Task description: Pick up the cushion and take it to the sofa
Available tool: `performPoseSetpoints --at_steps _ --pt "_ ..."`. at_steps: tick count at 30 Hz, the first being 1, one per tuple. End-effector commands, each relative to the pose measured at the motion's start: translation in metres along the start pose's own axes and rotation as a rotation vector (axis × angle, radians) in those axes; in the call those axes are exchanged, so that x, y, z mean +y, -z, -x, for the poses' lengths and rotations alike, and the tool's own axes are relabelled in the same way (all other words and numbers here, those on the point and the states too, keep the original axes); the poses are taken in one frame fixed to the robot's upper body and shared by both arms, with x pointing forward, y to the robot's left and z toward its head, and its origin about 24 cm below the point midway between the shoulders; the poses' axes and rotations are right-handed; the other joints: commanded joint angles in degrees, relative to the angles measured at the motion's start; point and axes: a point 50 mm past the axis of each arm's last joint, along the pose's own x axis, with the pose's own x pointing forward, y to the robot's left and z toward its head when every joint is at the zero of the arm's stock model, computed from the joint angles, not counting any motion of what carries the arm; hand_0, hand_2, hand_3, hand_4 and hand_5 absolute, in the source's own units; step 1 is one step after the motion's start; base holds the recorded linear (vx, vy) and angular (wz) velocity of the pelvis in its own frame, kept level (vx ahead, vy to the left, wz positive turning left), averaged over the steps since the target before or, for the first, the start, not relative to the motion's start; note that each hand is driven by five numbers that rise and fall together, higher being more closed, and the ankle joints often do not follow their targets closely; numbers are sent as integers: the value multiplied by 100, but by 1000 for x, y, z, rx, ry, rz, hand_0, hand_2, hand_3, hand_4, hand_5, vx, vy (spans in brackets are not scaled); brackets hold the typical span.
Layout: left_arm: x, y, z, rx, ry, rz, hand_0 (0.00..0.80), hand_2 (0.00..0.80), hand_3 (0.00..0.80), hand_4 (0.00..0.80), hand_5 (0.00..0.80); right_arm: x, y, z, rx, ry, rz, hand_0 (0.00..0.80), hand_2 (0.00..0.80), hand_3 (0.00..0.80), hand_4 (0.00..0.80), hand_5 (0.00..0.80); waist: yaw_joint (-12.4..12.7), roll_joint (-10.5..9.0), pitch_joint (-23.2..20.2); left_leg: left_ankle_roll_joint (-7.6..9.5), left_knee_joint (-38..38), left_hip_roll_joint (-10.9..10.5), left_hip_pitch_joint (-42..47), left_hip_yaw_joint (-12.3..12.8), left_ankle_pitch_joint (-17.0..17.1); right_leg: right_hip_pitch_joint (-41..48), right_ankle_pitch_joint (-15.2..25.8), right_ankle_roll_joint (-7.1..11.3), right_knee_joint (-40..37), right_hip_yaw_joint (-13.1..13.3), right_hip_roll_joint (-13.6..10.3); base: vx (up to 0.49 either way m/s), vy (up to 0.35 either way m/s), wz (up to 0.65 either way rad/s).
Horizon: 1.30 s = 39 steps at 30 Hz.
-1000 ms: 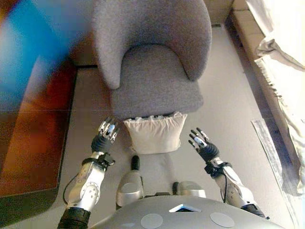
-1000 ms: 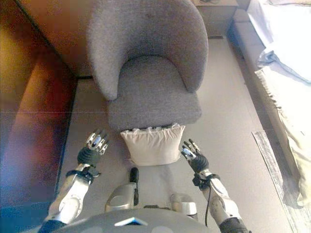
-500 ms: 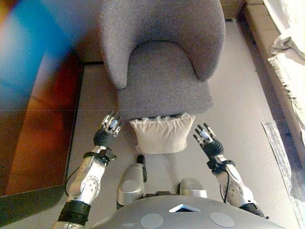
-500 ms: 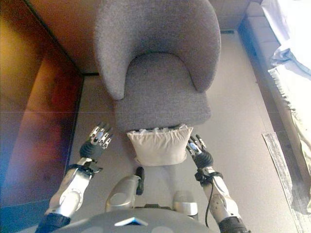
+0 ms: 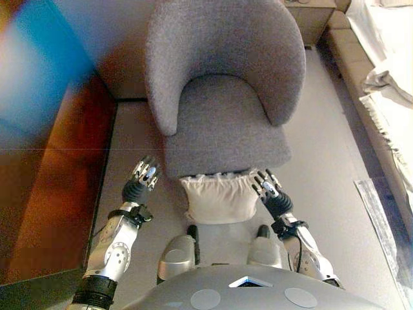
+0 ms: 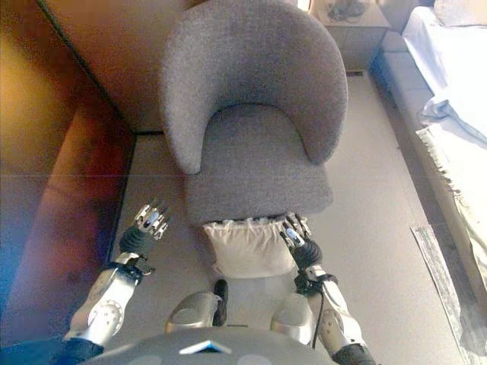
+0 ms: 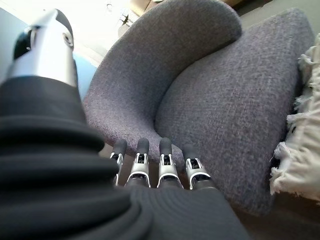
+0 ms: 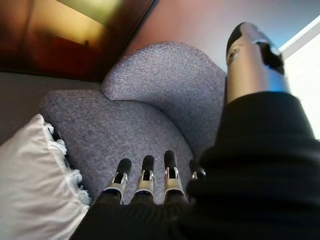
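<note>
A cream cushion [image 5: 218, 197] with a frilled top edge leans on the floor against the front of a grey armchair [image 5: 222, 123]. It also shows in the right wrist view [image 8: 35, 175] and at the edge of the left wrist view [image 7: 300, 165]. My right hand [image 5: 270, 192] is open, right at the cushion's right upper corner. My left hand [image 5: 143, 176] is open and empty, a short way left of the cushion, beside the chair's front corner. Neither hand holds anything.
A dark wooden unit [image 5: 51, 194] runs along the left. A bed with white bedding [image 6: 456, 129] stands at the right, with a strip of rug [image 6: 437, 266] by it. A low cabinet [image 6: 350, 30] stands behind the armchair.
The camera has shifted, so the chair and cushion sit lower in view. My right hand has closed in from right of the cushion to its right upper corner. My left hand stays left of it.
</note>
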Motion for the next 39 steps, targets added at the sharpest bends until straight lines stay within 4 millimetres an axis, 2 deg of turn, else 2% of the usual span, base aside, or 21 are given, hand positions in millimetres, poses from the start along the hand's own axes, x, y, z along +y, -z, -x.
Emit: performPoseSetpoints --at_steps 1,4,9,13,17,19,21,24,25,26,27,30,32,35,39 --pt "-5 -28 2 -133 40 -53 0 0 0 0 0 12 -22 -9 -35 -103 50 0 0 0 0 0 -43 38 40 -52 -61 522 316 60 -368 8 237 119 58 198 196 137 -199 43" --pt "-5 -28 4 -141 45 -25 0 0 0 0 0 11 -24 -6 -22 -127 77 0 0 0 0 0 -72 37 -69 -185 -245 875 434 119 -149 135 -69 50 117 139 466 126 -210 16" --pt "-11 -29 3 -147 61 3 0 0 0 0 0 7 -34 -7 -53 -113 100 0 0 0 0 0 -82 81 -167 -357 -297 1200 534 145 63 303 -318 -280 179 -100 782 70 -168 13" --pt "-15 -28 -1 -130 78 17 0 0 0 0 0 10 -45 -10 -94 -114 184 0 0 0 0 0 -117 153 -203 -415 -35 1180 426 231 156 384 -399 -424 188 -275 868 7 -56 39" --pt "-22 -19 -10 -75 106 15 0 0 0 0 0 11 -55 -16 -150 -65 389 0 0 0 0 0 -92 329 -206 -434 -657 985 454 83 353 351 -507 -364 341 -380 876 -10 104 28" --pt "-23 -19 -19 -55 111 -2 0 0 0 0 0 14 -63 -21 -172 -50 416 0 0 0 0 0 -154 336 -200 -427 -661 983 501 228 341 354 -485 -307 356 -430 810 -29 71 17" --pt "-27 -19 -24 -35 162 21 0 0 0 0 0 14 -65 -22 -172 -58 324 0 0 0 0 0 -179 330 -235 -413 -755 931 592 306 337 415 -396 -226 293 -516 728 5 67 6" --pt "-38 -15 -25 8 292 183 0 0 0 0 0 18 -56 -24 -128 -148 96 0 0 0 0 0 -189 313 -273 -352 -845 843 720 387 298 542 -237 -119 88 -559 619 52 60 4" --pt "-46 -9 -25 40 377 318 0 0 0 0 0 22 -45 -27 -97 -227 -76 0 0 0 0 0 -178 313 -300 -323 -909 813 775 461 274 590 -167 -81 -36 -586 572 49 65 0" --pt "-53 -5 -25 52 427 388 0 0 0 0 0 26 -40 -30 -89 -264 -152 0 0 0 0 0 -169 318 -308 -316 -947 798 792 488 268 607 -114 -60 -114 -609 546 30 76 -5" --pt "-68 -1 -25 72 515 528 0 0 0 0 0 34 -36 -35 -89 -336 -289 0 0 0 0 0 -149 325 -316 -305 -1021 775 804 531 273 618 -31 -23 -218 -665 502 -21 61 -7" --pt "-91 2 -26 79 669 788 0 0 0 0 0 61 -37 -41 -114 -532 -540 0 0 0 0 0 -113 337 -298 -258 -1142 739 749 646 272 516 78 39 -331 -742 444 -81 47 -10" --pt "-102 0 -26 66 734 894 0 0 0 0 0 74 -39 -41 -133 -631 -655 0 0 0 0 0 -113 334 -291 -238 -1155 740 690 692 268 442 96 49 -343 -725 444 -83 21 -9" --pt "-109 0 -22 38 794 984 0 0 0 0 0 87 -46 -37 -173 -738 -778 0 0 0 0 0 -123 315 -314 -199 -1122 752 646 761 240 415 45 43 -332 -644 470 -27 1 -7" --pt "-104 6 -13 25 822 996 0 0 0 0 0 86 -46 -28 -197 -775 -810 0 0 0 0 0 -128 289 -414 -191 -1136 766 697 805 224 545 -16 18 -417 -586 518 41 -9 -6"
